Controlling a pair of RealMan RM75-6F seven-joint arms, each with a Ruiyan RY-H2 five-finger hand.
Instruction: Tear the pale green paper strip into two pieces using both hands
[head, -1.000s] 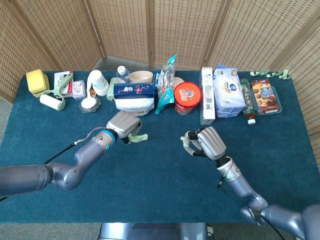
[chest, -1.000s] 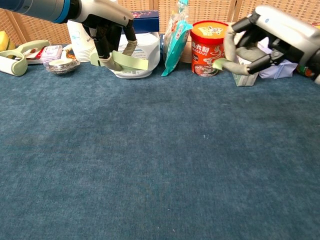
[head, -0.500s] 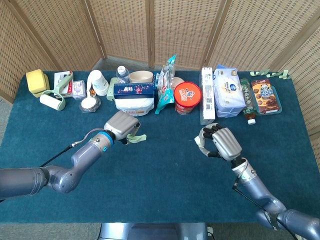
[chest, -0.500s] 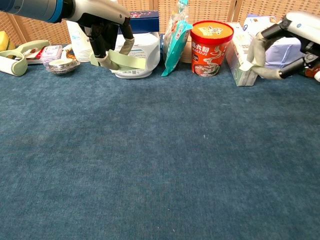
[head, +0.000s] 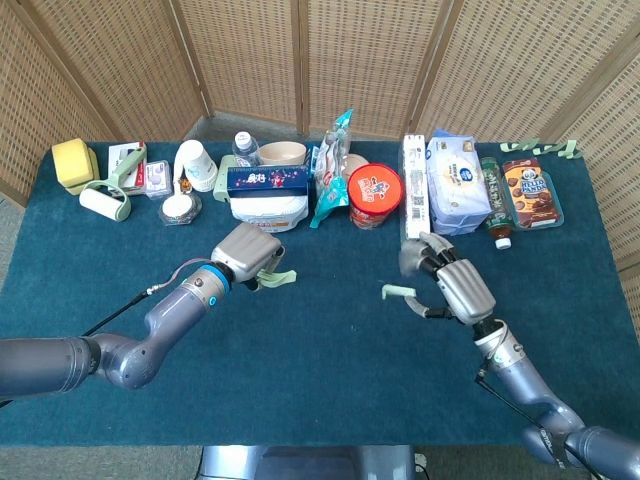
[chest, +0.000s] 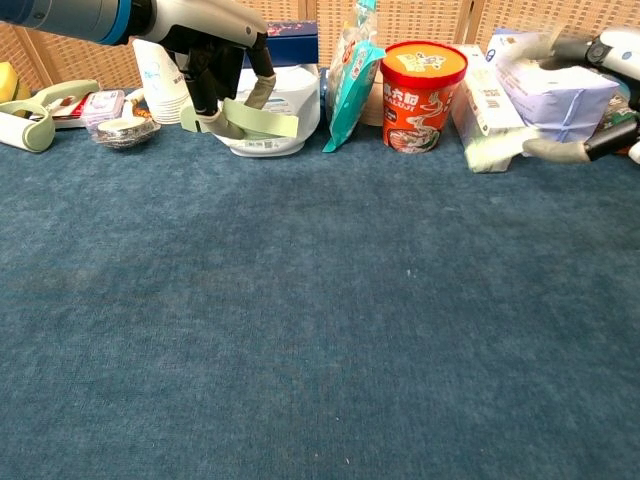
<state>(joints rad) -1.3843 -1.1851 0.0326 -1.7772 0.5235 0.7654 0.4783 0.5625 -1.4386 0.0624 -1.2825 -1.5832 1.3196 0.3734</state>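
My left hand hovers left of centre above the blue cloth and pinches one pale green strip piece, which sticks out to the right. The chest view shows the same left hand holding that piece in front of a white tub. My right hand is right of centre with its fingers spread and blurred. A small pale green scrap sits just off its thumb tip; I cannot tell if they touch. In the chest view the right hand shows at the right edge, with the scrap beside its thumb.
A row of goods lines the table's far side: a white tub, a teal snack bag, a red noodle cup, a tall white box, a tissue pack and a lint roller. Blue cloth covers the table.
My right hand has moved right and away from the left one, and its fingers have spread off the small scrap. The left hand has stayed almost in place with its piece.
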